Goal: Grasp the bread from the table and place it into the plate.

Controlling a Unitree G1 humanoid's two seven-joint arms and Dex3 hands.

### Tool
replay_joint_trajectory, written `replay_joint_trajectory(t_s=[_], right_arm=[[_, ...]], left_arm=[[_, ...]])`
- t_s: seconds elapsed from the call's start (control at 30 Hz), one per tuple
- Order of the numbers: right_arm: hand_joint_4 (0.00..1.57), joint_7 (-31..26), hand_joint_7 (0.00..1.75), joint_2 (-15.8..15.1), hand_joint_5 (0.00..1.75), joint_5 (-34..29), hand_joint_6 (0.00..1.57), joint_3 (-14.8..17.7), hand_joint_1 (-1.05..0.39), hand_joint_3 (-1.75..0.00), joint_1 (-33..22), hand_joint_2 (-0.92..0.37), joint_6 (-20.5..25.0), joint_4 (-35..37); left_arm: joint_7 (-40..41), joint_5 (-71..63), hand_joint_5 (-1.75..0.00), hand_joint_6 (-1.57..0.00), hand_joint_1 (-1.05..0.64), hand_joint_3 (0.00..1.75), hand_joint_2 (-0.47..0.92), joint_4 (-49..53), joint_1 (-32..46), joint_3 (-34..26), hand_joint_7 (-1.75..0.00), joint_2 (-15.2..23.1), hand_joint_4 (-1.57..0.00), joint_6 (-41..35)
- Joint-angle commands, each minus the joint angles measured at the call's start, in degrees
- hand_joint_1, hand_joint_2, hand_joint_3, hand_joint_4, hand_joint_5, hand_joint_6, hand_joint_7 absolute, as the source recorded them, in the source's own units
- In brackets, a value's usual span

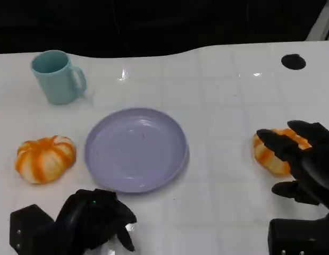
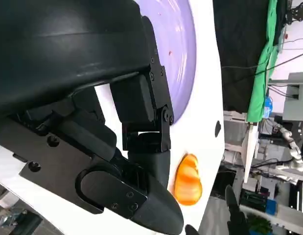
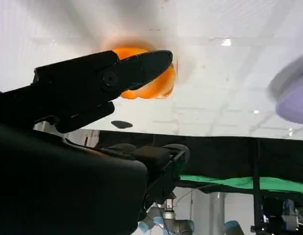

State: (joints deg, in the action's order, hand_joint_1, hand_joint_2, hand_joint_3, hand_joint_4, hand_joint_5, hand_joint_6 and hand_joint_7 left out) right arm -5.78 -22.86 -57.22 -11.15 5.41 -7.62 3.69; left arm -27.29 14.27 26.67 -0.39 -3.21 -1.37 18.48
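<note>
Because the bread (image 1: 273, 155) under my right hand (image 1: 302, 164) looks like a soft, light, rounded bun, I judge that it will compress under a hard squeeze and could roll if nudged from one side; I would therefore take it across its widest part, with fingers on opposite flanks, and close gently. It is orange with paler cream stripes running over a domed top, somewhat pumpkin-shaped, with a matt surface that should not be slippery. It sits on the white table (image 1: 222, 106) well to the right of the lavender plate (image 1: 135, 149), apart from it. My right hand is spread, fingers apart, reaching over the near side of the bun; in the right wrist view one finger crosses in front of it, but I cannot tell whether any finger touches it, and nothing is gripped yet. A second bread (image 1: 45, 158) of the same colouring lies left of the plate, near but not touching its rim. My left hand (image 1: 92, 220) hovers above the near edge of the table, just in front of the plate, fingers curled inward with nothing in them. A pale blue mug (image 1: 58, 76) stands upright beyond the left bun, handle toward the plate side. The plate holds nothing.
</note>
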Motion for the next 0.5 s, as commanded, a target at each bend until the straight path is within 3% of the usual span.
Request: replay_joint_trajectory(t_s=[0.03, 0.33, 0.5], right_arm=[[0.00, -0.7, 0.01, -1.1, 0.39, -0.5, 0.27, -1.8, -0.54, 0.00, 2.6, -0.85, 2.3, 2.9], [0.00, -1.8, 0.00, -0.5, 0.35, -0.4, 0.25, -6.6, -0.50, -0.01, 9.3, -0.84, 5.9, 13.4], [0.02, -4.6, 0.01, -0.2, 0.35, 0.4, 0.27, -9.0, -0.49, 0.00, 13.0, -0.82, 5.7, 20.3]], left_arm=[[-0.3, 0.2, -0.91, -1.57, -1.05, 0.00, 0.78, 0.2, 0.5, -0.3, -0.49, 0.6, -1.51, 0.5], [-0.1, -0.1, -0.91, -1.57, -1.05, 0.00, 0.78, -0.2, 0.8, -0.1, -0.49, 0.6, -1.50, 0.5], [0.3, -0.8, -0.91, -1.57, -1.05, 0.00, 0.78, -0.5, 1.0, 0.1, -0.50, 0.8, -1.50, 0.6]])
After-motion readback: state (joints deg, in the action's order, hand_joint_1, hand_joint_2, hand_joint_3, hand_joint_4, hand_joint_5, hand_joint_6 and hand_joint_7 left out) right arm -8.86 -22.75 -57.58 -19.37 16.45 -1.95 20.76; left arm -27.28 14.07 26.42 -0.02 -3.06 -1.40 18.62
